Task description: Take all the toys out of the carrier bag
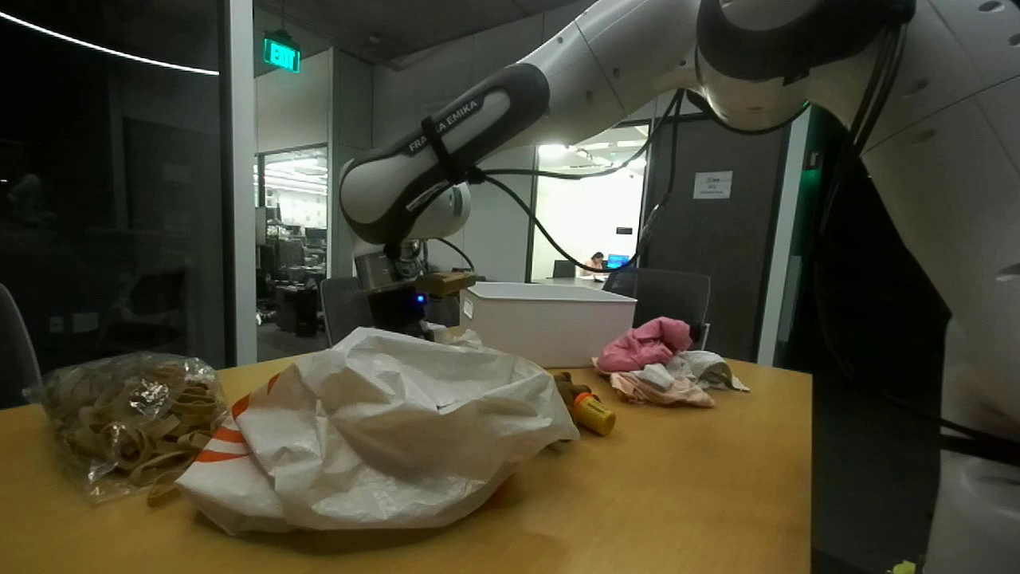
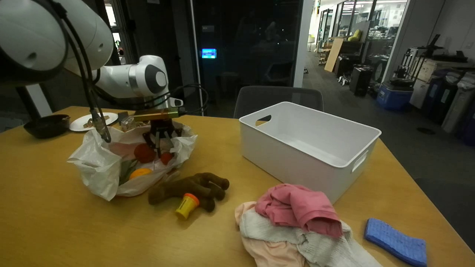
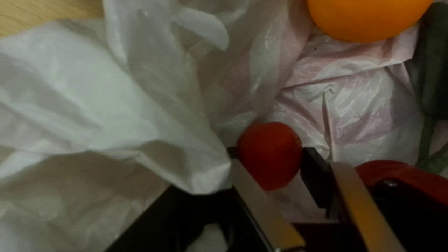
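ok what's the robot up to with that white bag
A Franka Panda arm has its gripper down in the white carrier bag, with a small red toy between its fingertips; whether the grip is firm I can't tell. A round orange toy and a larger red toy are also in the bag, so it isn't emptied yet. A brown plush toy and a yellow tub with an orange lid are outside it, on the table.
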`<state>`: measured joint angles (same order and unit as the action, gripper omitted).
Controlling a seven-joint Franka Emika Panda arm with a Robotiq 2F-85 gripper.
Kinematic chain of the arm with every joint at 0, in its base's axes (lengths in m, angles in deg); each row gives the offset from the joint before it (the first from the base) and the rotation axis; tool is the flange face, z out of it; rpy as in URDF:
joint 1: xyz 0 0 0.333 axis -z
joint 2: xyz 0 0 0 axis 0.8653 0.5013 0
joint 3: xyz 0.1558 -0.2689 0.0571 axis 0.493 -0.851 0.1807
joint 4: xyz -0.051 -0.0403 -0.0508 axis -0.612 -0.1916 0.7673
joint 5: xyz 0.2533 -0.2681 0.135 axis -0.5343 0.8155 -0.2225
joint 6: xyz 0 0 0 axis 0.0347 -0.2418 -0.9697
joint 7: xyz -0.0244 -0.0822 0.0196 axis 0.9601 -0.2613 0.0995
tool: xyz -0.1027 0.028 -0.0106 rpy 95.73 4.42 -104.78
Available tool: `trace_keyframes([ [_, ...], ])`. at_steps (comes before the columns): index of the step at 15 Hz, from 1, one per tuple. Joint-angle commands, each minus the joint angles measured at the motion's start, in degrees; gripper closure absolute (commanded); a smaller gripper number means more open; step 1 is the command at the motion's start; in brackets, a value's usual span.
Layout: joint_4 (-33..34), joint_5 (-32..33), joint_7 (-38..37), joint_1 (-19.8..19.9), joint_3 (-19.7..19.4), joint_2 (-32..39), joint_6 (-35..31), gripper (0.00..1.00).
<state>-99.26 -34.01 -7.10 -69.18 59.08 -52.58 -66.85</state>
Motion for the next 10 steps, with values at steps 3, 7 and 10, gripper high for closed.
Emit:
trace_keyframes([
  [3, 2.3, -1.9, -4.6, -0.6, -0.3, -2.7, 9.5, 0.78],
  [7, 7.7, -8.3, -7.1, 1.0, -0.8, -4.5, 28.9, 0.78],
  [10, 11.3, -10.2, -10.5, 2.1, -2.2, -4.9, 39.8, 0.78],
])
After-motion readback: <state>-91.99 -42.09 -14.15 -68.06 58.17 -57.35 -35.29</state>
